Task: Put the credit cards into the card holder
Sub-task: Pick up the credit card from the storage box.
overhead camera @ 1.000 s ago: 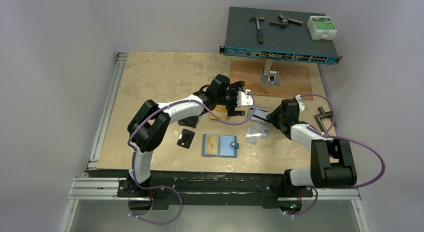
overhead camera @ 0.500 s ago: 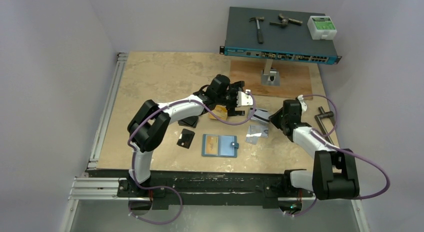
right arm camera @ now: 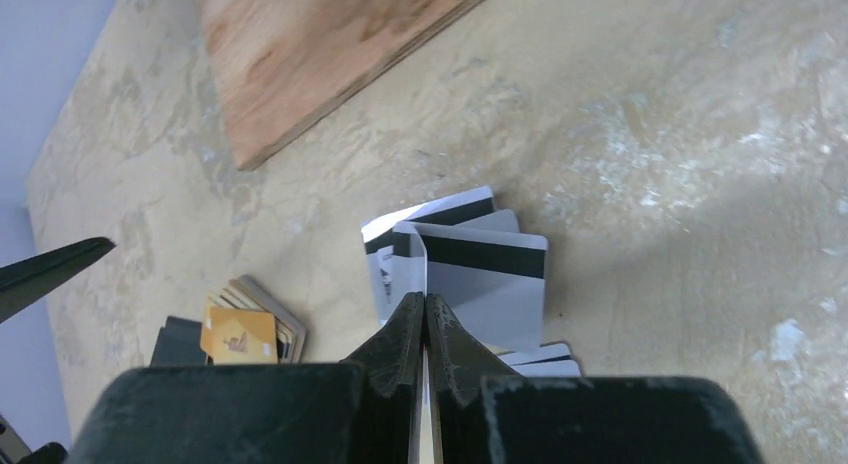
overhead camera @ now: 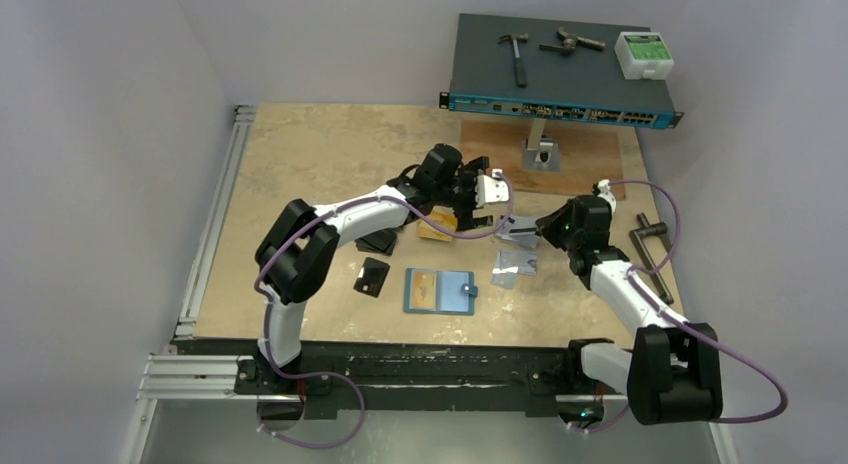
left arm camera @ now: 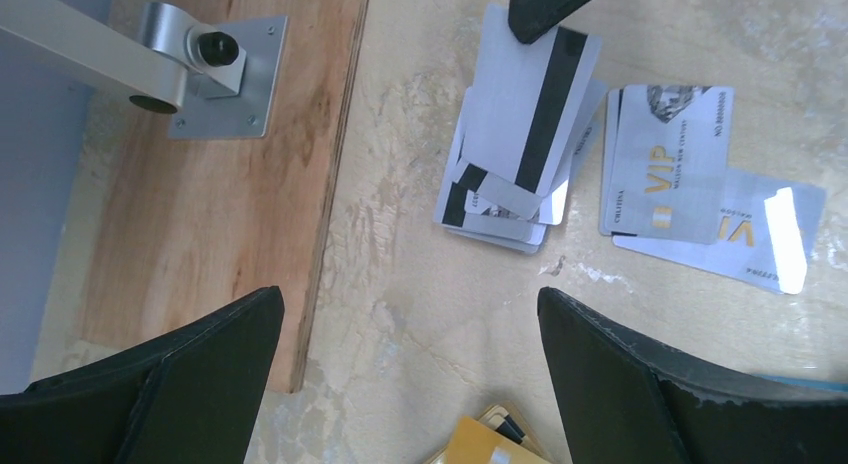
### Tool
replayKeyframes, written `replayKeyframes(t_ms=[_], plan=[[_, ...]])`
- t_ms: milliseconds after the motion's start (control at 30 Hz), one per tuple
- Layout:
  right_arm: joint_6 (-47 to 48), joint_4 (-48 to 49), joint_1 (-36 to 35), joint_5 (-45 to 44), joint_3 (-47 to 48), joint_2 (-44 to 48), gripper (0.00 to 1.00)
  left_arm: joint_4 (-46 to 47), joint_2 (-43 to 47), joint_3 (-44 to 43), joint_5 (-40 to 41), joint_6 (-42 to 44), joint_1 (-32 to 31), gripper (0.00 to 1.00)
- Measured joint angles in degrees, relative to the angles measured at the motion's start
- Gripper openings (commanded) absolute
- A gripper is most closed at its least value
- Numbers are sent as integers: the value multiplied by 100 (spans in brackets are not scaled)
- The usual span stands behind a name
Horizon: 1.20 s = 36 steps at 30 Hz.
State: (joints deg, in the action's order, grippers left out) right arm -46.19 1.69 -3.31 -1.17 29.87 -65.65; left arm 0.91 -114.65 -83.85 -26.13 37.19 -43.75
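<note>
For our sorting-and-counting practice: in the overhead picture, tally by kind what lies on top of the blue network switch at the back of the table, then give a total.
Hammer: 1
Dark metal tool: 1
White box: 1
Total: 3

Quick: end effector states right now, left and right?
Left end effector: open, holding nothing.
Right end effector: closed on a silver card.

silver-white card (right arm camera: 421, 414) in right hand (right arm camera: 424, 302) hidden edge-on; orange-gold cards (left arm camera: 485, 444) cut by bottom edge.
</note>
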Motion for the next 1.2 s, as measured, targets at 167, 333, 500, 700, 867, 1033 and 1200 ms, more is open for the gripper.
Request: replayKeyframes(t_ms=[167,333,500,700,867,1033,1200], plan=[[365,282,0,592,0,57,0,-358,35,-70,-356,-409,92,100],[750,472,0,1117,0,256,0,-1145,85,-186,-973,-612,323,100],[1099,527,0,1646,2,472,0,-2009,87,-529,-1504,-503,470,100],[1399,603,0,2732,4,660,0,-2540,144,-787,-2017,-437,466,91],[1429,737,-39,3442,4,791,0,-2776,227,-787,-2229,-343,463,81],[1432,863,-225,3821,4,1014,0,-2955,238,-831,-2275,-282,474,85],[1475,872,-503,3976,0,1215,0,-3373,184,-1397,-2573,-245,575,78]])
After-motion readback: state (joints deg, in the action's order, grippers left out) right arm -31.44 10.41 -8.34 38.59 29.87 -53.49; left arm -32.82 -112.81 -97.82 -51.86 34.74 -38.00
